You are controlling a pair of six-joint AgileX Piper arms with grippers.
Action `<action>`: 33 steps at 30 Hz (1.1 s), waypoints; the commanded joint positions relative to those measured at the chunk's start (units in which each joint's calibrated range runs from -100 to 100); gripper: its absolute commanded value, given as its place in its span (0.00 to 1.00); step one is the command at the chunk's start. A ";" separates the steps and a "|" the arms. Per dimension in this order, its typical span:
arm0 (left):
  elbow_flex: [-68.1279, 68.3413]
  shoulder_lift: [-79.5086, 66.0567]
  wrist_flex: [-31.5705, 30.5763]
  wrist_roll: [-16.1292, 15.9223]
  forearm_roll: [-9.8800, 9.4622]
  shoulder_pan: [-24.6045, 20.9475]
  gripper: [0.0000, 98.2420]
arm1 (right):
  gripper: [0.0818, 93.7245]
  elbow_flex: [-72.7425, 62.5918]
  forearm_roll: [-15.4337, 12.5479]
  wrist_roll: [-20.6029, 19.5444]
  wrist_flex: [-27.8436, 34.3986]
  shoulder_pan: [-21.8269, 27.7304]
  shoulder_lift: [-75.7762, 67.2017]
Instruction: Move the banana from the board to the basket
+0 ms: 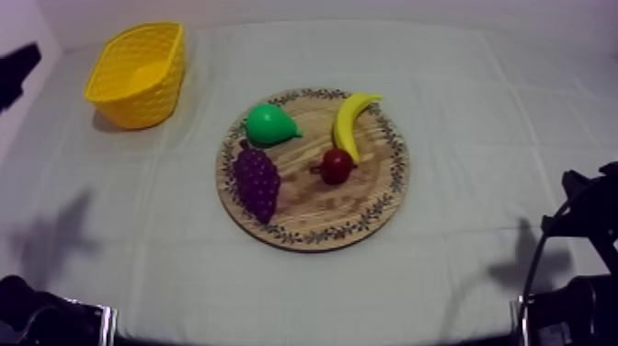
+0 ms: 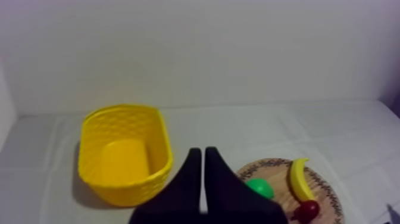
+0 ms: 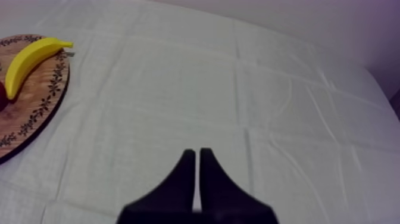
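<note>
One banana (image 1: 352, 122) on the board (image 1: 322, 210), basket (image 1: 147, 106) well apart.
My left gripper (image 2: 202, 152) and right gripper (image 3: 197, 153) both pinched together, empty.

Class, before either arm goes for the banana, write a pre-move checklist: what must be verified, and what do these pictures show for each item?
1. Banana lies on the wooden board, nothing on top of it: ok.
2. Banana apart from the small red fruit: cannot tell; they lie very close.
3. Yellow basket open side up, nothing inside: ok.
4. Left gripper open for a grasp: not ok, fingers together.
5. Right gripper open for a grasp: not ok, fingers together.
</note>
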 commanded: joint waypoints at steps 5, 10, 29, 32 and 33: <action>-21.25 21.40 1.53 2.47 -1.68 6.36 0.00 | 0.00 -0.03 -0.01 0.03 -0.02 -0.01 -0.02; -29.68 31.98 4.26 5.56 -3.42 10.69 0.00 | 0.00 -0.03 -0.01 0.05 -0.02 -0.01 -0.02; -49.95 64.79 14.96 6.74 3.04 15.61 0.00 | 0.00 -0.03 -0.01 0.01 -0.02 -0.01 -0.02; -48.86 67.68 13.97 5.38 5.02 15.40 0.00 | 0.00 -0.03 -0.01 0.01 -0.02 -0.01 -0.02; -48.55 68.49 13.81 5.00 5.53 15.43 0.00 | 0.00 -0.03 -0.01 0.01 -0.02 -0.01 -0.02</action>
